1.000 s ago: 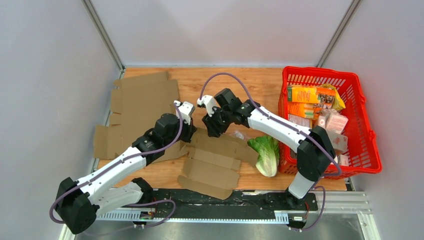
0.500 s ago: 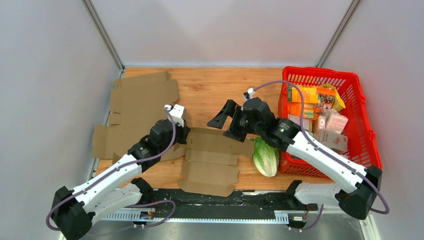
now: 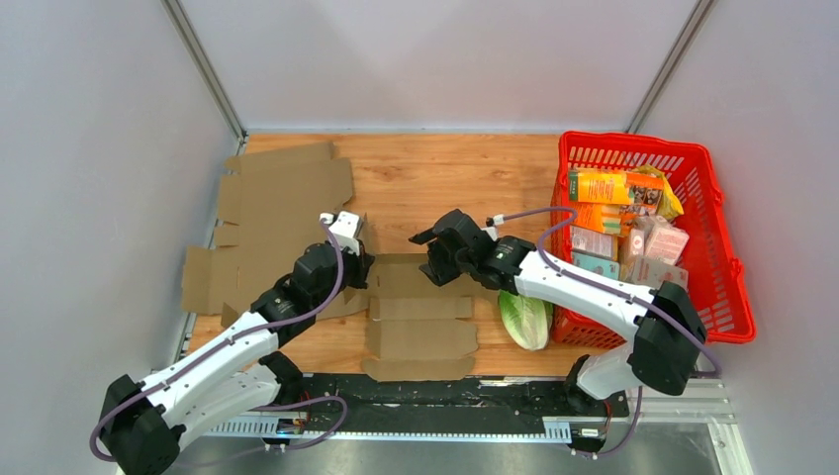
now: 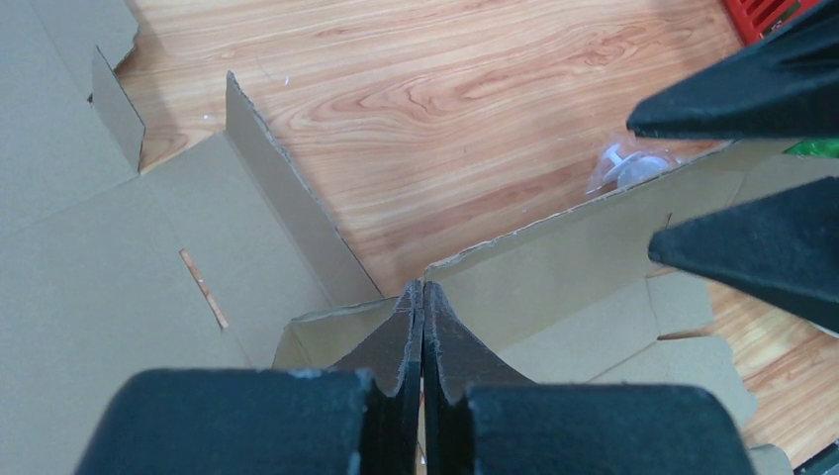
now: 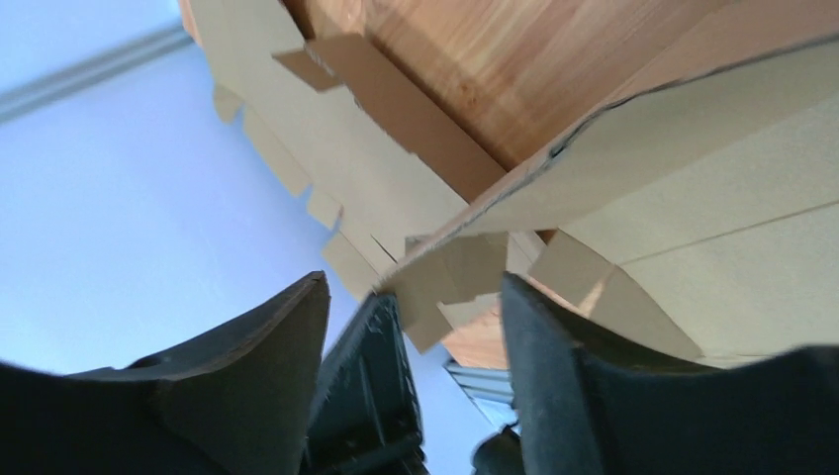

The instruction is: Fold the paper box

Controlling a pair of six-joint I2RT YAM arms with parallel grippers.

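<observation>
On the table, two flat paper boxes

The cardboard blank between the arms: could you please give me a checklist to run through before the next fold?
1. Left jaws shut on a left corner of the cardboard blank: ok.
2. Right jaws open astride its raised edge: ok.
3. The two pairs of jaws apart: ok.
4. Table beyond that edge free: not ok, a clear wrapper lies there.
5. Cabbage clear of the blank's right flap: cannot tell.
</observation>
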